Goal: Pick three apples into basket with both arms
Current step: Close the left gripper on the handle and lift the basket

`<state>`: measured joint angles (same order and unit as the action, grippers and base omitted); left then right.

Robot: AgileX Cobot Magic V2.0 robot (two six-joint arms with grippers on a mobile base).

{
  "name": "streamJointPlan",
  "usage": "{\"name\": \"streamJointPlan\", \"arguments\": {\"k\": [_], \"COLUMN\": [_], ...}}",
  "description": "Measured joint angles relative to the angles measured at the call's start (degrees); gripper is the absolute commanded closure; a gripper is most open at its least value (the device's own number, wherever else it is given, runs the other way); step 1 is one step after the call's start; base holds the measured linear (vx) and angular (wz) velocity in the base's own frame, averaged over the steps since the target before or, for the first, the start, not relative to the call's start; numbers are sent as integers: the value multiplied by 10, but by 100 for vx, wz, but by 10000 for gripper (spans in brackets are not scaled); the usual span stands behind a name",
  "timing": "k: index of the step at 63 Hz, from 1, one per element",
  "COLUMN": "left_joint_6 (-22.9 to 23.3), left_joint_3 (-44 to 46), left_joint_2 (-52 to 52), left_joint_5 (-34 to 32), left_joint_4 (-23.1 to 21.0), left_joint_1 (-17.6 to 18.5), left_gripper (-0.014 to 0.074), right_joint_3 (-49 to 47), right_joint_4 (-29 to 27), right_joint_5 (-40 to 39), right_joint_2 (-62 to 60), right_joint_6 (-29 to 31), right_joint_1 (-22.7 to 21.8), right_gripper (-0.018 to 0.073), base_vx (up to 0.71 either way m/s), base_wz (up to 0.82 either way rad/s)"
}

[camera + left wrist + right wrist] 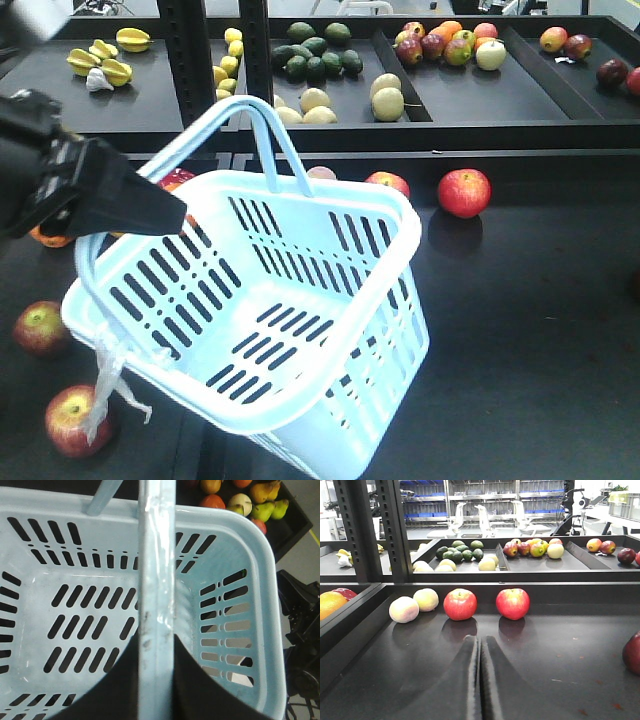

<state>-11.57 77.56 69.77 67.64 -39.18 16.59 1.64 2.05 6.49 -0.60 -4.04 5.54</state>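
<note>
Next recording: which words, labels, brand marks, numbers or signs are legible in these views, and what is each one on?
None: no text can be read in any view.
The basket shows no brand mark or label on the sides and floor in view.
No sticker shows on the red apples.
The blue bins on the far shelves are too small and blurred to tell whether they carry print.

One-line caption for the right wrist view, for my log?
Right gripper, shut and empty, points at two red apples on the dark shelf, pale fruits to their left.
</note>
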Motion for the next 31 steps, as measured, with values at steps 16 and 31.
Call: {"name": "streamJointPlan", "arguments": {"k": [16, 31], "left_joint_6": [9, 10], "left_joint_3": [-70, -73], "left_joint_2": [-66, -68], "left_joint_5": [-23, -21], "left_joint_4": [1, 0], "left_joint_1": [0, 0], "left_gripper": [604, 604], "right_joint_3": [0, 0], "right_joint_4": [0, 0], "right_joint_5": [0, 0], "right_joint_2": [0, 0], "right_joint_6": [0, 0], "right_joint_1": [0, 0], "right_gripper": [561, 561], "base_vx": [0, 0], "base_wz": [0, 0]}}
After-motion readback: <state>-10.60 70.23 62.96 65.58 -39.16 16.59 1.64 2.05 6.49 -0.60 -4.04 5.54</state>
